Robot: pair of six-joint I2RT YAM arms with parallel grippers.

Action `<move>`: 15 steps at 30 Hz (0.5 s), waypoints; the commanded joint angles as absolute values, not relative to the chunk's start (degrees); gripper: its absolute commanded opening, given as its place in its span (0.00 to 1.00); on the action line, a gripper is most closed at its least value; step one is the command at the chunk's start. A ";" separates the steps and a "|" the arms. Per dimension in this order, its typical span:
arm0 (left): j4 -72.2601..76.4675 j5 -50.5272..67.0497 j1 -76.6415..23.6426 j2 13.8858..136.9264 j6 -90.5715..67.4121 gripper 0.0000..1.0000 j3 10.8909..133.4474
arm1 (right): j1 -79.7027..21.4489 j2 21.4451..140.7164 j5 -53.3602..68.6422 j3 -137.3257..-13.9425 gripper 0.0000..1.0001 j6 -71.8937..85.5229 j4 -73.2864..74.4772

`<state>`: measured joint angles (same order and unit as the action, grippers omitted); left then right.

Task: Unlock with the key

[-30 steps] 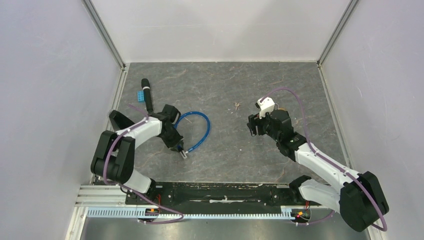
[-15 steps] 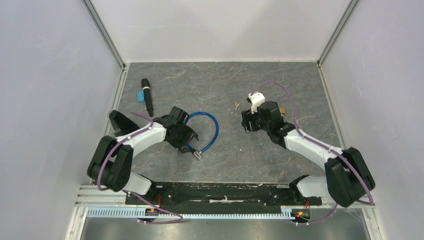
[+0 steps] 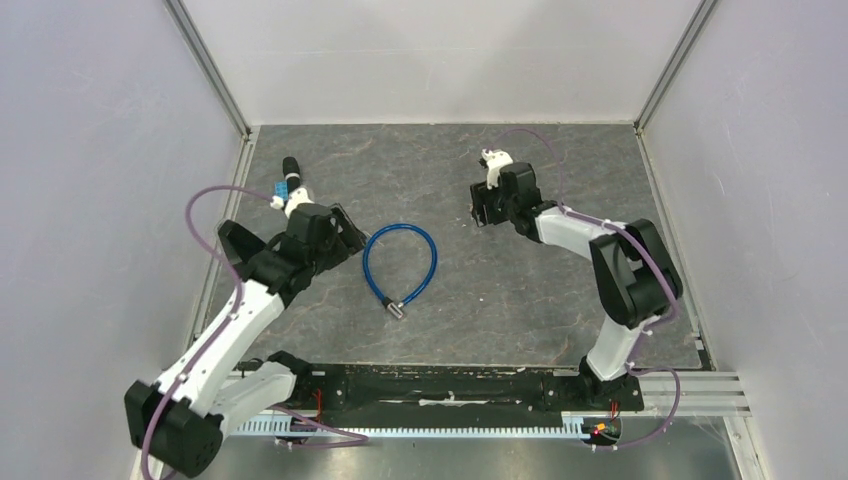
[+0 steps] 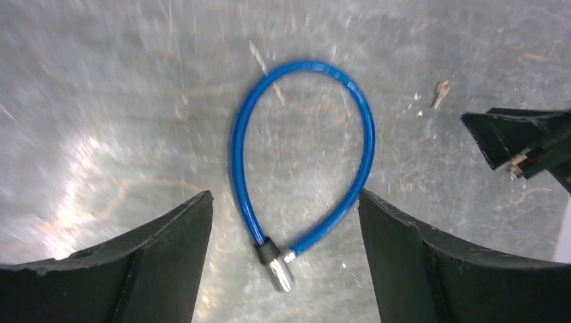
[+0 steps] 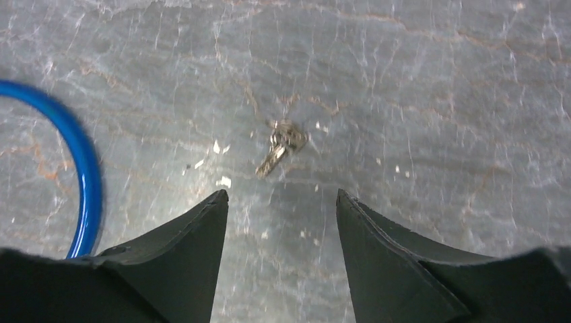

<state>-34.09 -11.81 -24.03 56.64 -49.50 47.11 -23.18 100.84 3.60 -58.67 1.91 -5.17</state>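
Left end effector (image 4: 284, 193) released cable lock (image 4: 235, 151) (jaws apart); key (image 5: 279, 149) untouched.

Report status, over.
Left gripper open, facing blue cable lock on table. Right gripper open, key loose ahead of it. Nothing blocking.

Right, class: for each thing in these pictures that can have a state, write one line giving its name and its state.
Cable lock: loop closed, ends joined, lying flat on the table.
Key: lying on the table, not in the lock, not held.
Left gripper: open, empty, facing the cable lock, clear of it.
Right gripper: open, empty, facing the key, not touching it.
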 commanded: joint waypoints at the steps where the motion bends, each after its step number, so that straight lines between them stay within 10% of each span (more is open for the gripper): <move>1: -27.61 -21.74 -23.75 50.95 -27.72 0.84 48.88 | -22.94 107.36 3.50 -67.12 0.63 -1.02 -4.90; 15: -18.90 -19.33 -23.68 47.06 -10.81 0.83 42.45 | -23.03 117.95 3.73 -75.35 0.59 -3.87 -1.14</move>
